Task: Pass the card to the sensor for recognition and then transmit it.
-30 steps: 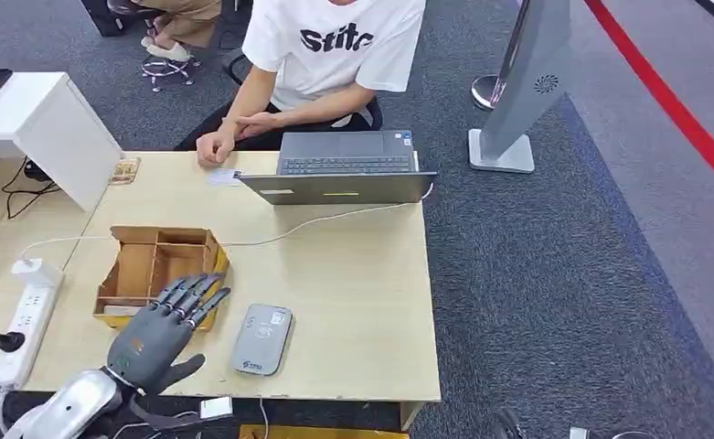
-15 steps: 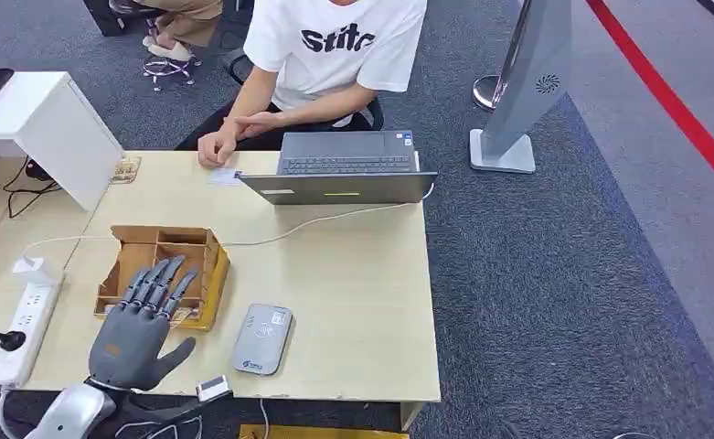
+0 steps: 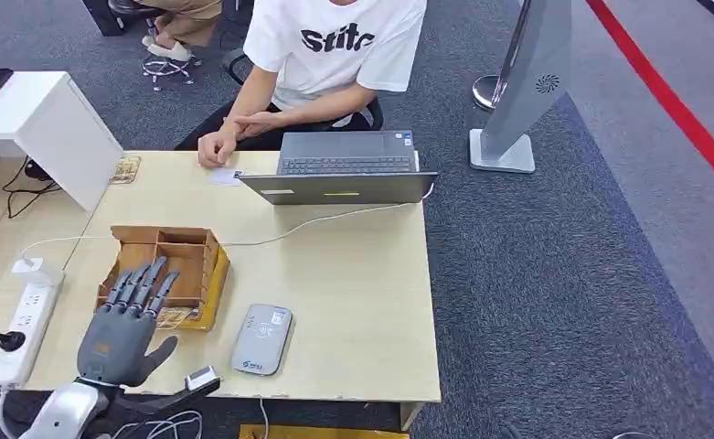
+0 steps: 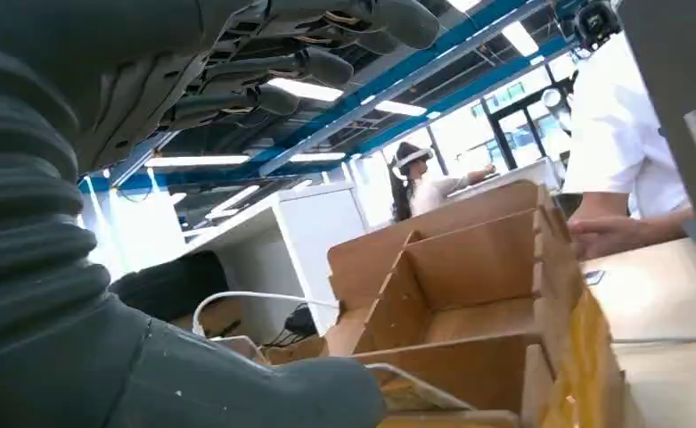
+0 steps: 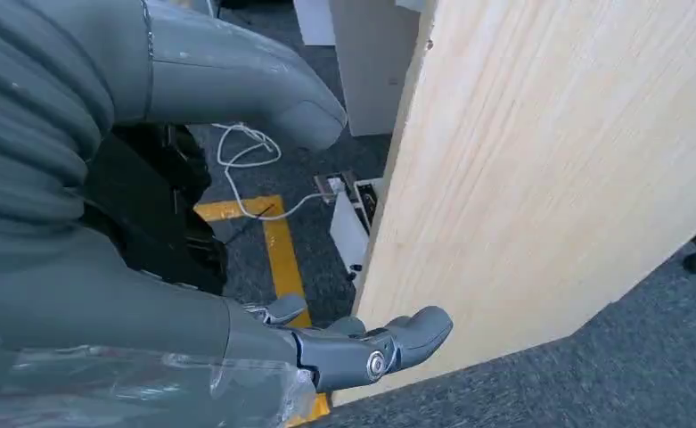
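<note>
A grey card reader lies flat near the table's front edge. To its left stands a wooden compartment box. In the left wrist view a pale card lies in the nearest compartment of the box. My left hand hovers over the box's front left part, fingers spread and holding nothing. In the right wrist view my right hand hangs low beside the table's wooden side panel, fingers apart and empty.
A person sits at the far side of the table behind an open laptop, one hand by a small white card. A cable crosses the table. A white power strip lies left of the box.
My left hand has drawn left and back toward me, from above the box's front right corner to its front left part. The fingers stay spread.
</note>
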Controlling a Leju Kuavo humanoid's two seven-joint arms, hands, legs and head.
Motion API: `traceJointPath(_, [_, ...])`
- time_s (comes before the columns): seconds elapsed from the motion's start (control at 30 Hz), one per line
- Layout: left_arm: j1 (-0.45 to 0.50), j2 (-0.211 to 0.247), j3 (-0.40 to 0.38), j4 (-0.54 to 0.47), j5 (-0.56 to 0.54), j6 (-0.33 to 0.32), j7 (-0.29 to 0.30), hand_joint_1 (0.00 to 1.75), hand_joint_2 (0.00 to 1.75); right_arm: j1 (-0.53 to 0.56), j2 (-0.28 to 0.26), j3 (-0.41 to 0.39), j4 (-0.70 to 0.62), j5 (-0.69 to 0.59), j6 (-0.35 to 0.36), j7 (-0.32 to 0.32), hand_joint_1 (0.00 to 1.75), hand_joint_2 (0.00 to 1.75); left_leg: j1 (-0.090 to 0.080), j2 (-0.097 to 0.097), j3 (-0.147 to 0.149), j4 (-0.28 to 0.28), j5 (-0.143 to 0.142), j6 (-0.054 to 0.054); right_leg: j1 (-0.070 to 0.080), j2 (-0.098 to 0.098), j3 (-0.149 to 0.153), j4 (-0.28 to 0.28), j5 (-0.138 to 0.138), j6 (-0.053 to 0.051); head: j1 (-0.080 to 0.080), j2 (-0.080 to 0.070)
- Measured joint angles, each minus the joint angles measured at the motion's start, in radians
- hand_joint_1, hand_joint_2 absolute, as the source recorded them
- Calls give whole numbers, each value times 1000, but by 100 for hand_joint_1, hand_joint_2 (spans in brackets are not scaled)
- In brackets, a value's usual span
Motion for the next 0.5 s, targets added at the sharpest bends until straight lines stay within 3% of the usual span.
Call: traceJointPath(0.5, [-21, -2, 14, 35, -1, 0, 0, 0, 175, -4, 0, -3, 0, 0, 1, 0, 0, 175, 0, 0, 0, 0, 0, 0, 0, 0, 0, 0, 0, 0, 0, 0])
